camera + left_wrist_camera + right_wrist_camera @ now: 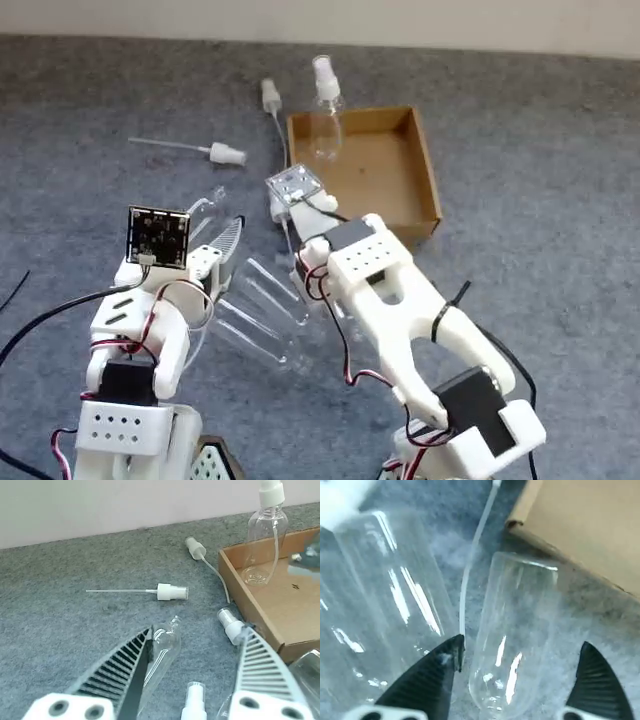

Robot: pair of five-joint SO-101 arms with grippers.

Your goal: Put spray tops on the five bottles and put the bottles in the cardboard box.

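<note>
The L gripper (197,632) hung well above the grey surface (60,630), fingers wide apart, w/ nothing between them. A clear bottle (162,652) w/o top lay just beside one finger. Further off lay three loose spray tops: a long-tube top (172,591) in the open, a near top (231,626) by the box wall, and a far top (194,547) beside the cardboard box (300,610). Inside the box a capped bottle (265,535) stood upright at the wall. The R gripper (522,644) had its fingers apart too, one on each side of a lying bottle (520,600), not clamped on it. A second bottle (385,595) lay next to it, w/ a thin tube (475,550) between them.
</note>
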